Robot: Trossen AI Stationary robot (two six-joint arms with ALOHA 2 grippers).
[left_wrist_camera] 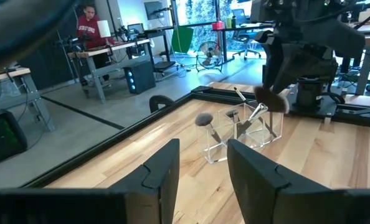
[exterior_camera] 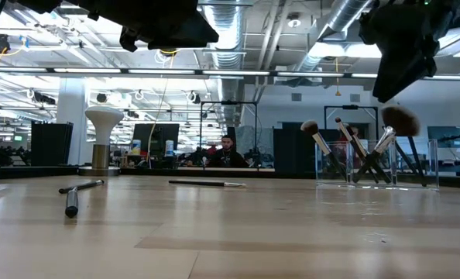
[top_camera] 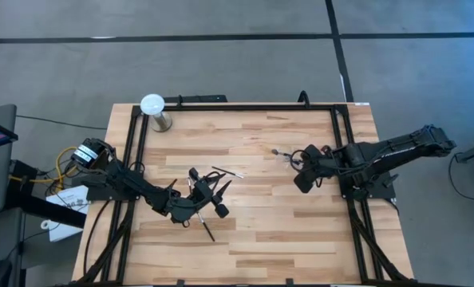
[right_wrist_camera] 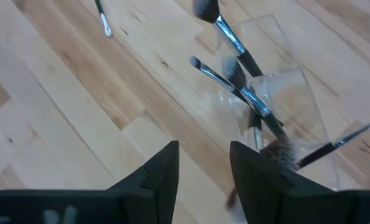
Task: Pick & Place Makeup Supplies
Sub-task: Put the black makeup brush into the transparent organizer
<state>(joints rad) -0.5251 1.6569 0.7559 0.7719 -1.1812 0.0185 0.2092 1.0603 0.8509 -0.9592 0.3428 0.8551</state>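
Note:
Several thin makeup brushes [exterior_camera: 354, 151] stand with their handles in a clear plastic holder [exterior_camera: 377, 164], bristles up; one has a wide reddish-brown head [left_wrist_camera: 272, 99]. Other brushes lie flat on the wood: one [top_camera: 227, 171] beyond my left gripper, one [top_camera: 207, 229] nearer, and a third that shows in the low view. My left gripper [left_wrist_camera: 200, 177] is open and empty, held above the lying brushes [top_camera: 213, 193]. My right gripper [right_wrist_camera: 203, 171] is open and empty. It points down just beside the holder [right_wrist_camera: 278, 93] and above it [top_camera: 302, 182].
A white globe on a metal base [top_camera: 154, 108] stands near the table's far left corner. Black rails [top_camera: 133, 159] run along the left, far and right edges of the table. Bare wood lies along the near edge [top_camera: 285, 247]. People sit at desks in the room beyond [exterior_camera: 227, 151].

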